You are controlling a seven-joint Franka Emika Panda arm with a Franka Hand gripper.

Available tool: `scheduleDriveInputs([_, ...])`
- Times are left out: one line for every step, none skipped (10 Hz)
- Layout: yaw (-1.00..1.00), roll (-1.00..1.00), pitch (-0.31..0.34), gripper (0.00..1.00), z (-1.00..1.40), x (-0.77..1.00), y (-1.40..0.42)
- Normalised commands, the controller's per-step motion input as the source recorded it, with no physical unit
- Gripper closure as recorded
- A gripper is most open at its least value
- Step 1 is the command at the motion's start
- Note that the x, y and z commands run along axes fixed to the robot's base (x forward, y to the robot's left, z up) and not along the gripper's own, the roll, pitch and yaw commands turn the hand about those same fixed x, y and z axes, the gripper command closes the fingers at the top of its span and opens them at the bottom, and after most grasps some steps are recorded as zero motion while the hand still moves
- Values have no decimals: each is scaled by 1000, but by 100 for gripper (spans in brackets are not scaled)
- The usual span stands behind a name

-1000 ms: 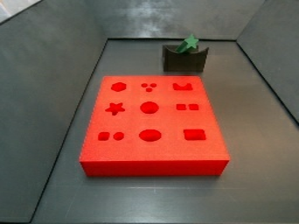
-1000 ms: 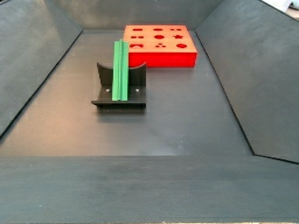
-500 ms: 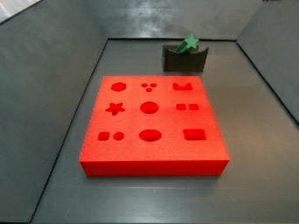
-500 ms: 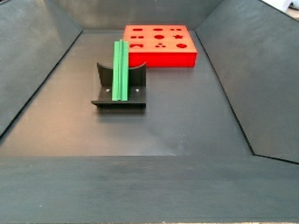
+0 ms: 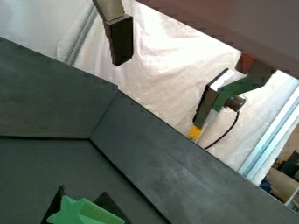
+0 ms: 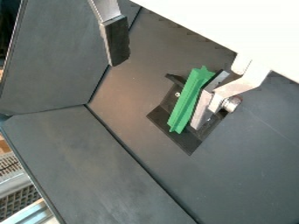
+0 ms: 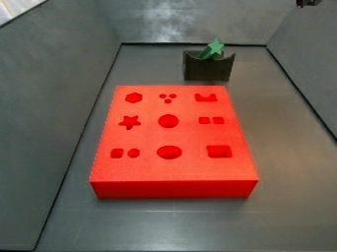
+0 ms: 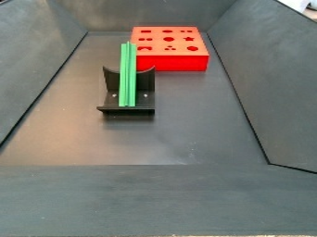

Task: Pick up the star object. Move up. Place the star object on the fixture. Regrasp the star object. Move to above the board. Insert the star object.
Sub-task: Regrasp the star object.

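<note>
Gripper: spread, empty, high above floor | star: unmoved, rests along fixture notch | board: unchanged | next, by judgement: regrasp.

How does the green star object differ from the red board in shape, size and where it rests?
The star object is a long, slim green bar; the board is a wide, flat red block, far larger. The star object lies across the dark fixture, while the board sits directly on the floor. The board has shaped holes; the star object has none. The gripper touches neither; it is empty, apart from both.
</note>
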Motion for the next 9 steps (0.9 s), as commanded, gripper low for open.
scheduleDriveInputs([217, 175, -94, 0, -1000, 32, 40])
scheduleDriveInputs([203, 175, -95, 0, -1000, 33, 40])
scheduleDriveInputs([138, 158, -133, 0, -1000, 42, 37])
scheduleDriveInputs([97, 127, -154, 0, -1000, 47, 33])
scheduleDriveInputs([43, 92, -167, 0, -1000, 53, 32])
scheduleDriveInputs([18, 85, -167, 0, -1000, 54, 32])
scheduleDriveInputs([-35, 74, -158, 0, -1000, 55, 29])
scheduleDriveInputs([-51, 70, -147, 0, -1000, 56, 30])
scheduleDriveInputs([-76, 59, -117, 0, -1000, 57, 29])
